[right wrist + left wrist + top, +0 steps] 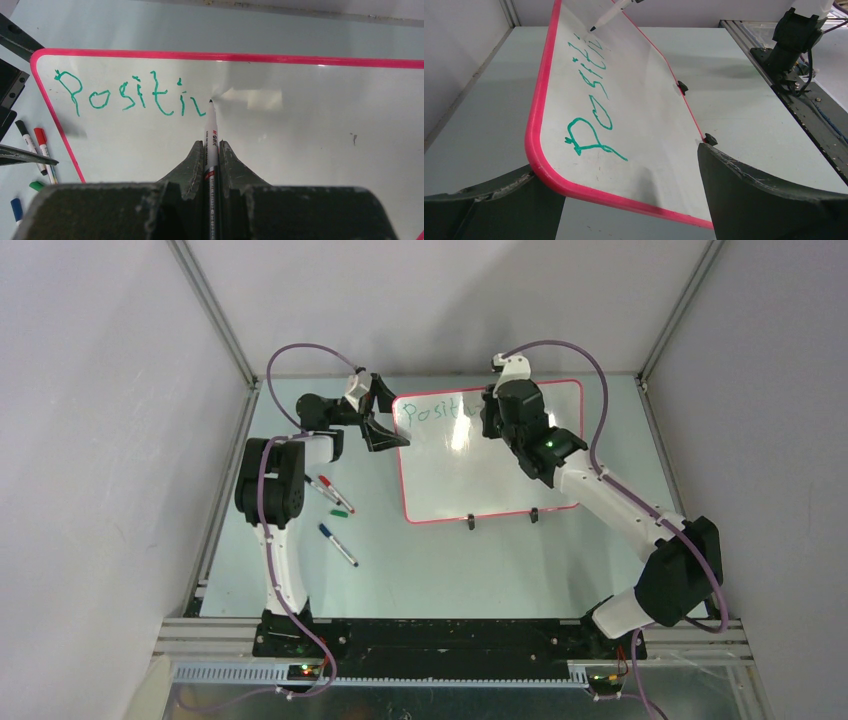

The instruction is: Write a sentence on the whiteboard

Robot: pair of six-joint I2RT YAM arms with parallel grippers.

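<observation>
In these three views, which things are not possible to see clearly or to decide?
- Top view: the end of the sentence is hidden behind the right gripper.
- Right wrist view: whether the marker tip touches the whiteboard; too fine to tell.
- Left wrist view: the right gripper is cut off by the top edge.
- Right wrist view: the spare markers are partly hidden by the grippers.

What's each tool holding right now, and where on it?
Right tool: marker, pinched mid-barrel, tip at the whiteboard. Left tool: open astride the whiteboard's edge, clamping nothing.
</observation>
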